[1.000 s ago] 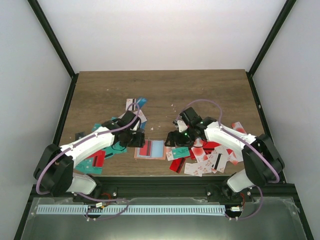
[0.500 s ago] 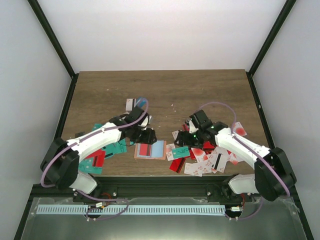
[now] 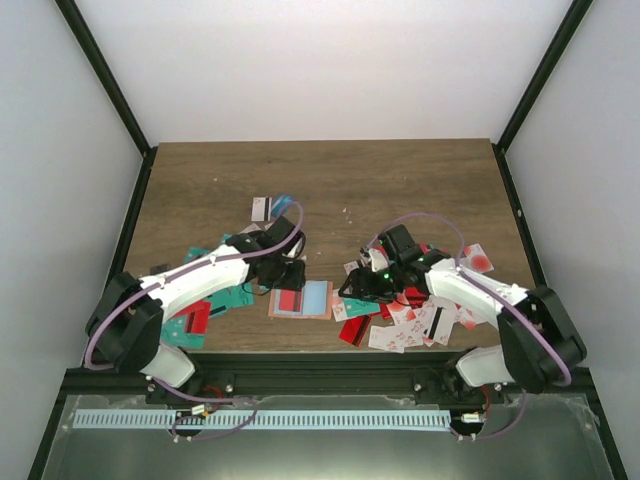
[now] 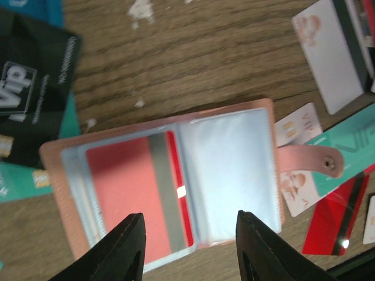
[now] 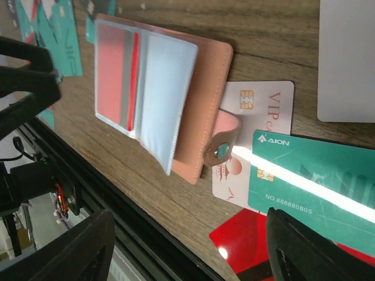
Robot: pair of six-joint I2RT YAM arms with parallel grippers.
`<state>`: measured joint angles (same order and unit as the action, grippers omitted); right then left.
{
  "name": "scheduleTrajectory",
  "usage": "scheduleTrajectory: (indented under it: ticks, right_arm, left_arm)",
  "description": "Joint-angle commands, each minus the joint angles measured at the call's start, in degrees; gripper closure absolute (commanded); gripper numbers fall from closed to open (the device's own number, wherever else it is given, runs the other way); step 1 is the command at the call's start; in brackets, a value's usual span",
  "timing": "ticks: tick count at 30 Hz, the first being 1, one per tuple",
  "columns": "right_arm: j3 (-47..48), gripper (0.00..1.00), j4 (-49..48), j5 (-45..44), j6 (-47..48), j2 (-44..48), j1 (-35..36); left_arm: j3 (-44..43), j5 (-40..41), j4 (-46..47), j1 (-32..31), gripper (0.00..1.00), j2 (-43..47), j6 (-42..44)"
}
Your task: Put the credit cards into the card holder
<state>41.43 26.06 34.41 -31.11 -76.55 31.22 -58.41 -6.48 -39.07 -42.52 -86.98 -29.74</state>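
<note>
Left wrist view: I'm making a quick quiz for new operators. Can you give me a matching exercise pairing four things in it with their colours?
Things:
1. card holder
2. card inside the sleeve
3. card at top left
4. card at top right

Colours:
a. mostly white
b. salmon pink
c. black
d. red

Pairs: 1-b, 2-d, 3-c, 4-a

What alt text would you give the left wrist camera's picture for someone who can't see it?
A salmon-pink card holder lies open on a wooden table, a red card with a dark stripe in its left clear sleeve, the right sleeve looking empty. The two black jaws stand apart at the bottom, holding nothing. Loose cards lie around it.
</note>
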Motion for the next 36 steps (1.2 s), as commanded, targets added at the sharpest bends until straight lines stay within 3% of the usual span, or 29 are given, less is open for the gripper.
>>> scheduleTrajectory:
  ticks: [1,9,14,19,29,33,36]
  right_arm:
    - [2.4,0.28,-1.5,2.7,2.7,-4.2,-0.2]
    - [6.6,0.33,0.7,0.0,5.3,-10.7,2.8]
    - [8.6,0.48,1.5,-1.9,5.8,-13.5,4.0]
    - [9.4,0.57,2.7,-2.8,6.6,-15.1,4.6]
    - [8.6,0.78,2.7,-2.8,7.3,-16.4,5.0]
    - [9.3,0.81,3.5,-3.1,8.0,-16.6,5.1]
    - [10.4,0.73,4.8,-3.1,8.8,-16.1,5.1]
  left_arm:
    - [2.5,3.6,-2.2,0.1,0.54,2.8,-1.9]
    - [4.5,5.5,-2.8,0.5,0.53,3.7,-3.2]
    - [6.2,5.6,-3.0,2.0,0.49,4.3,-3.0]
    - [8.0,5.4,-3.2,3.2,0.48,4.5,-2.9]
    - [12.4,-3.1,2.1,6.4,0.32,3.9,-0.5]
    - [14.1,-4.9,4.3,7.2,0.29,2.8,-0.7]
    - [14.5,-6.0,5.4,7.6,0.28,2.5,-0.8]
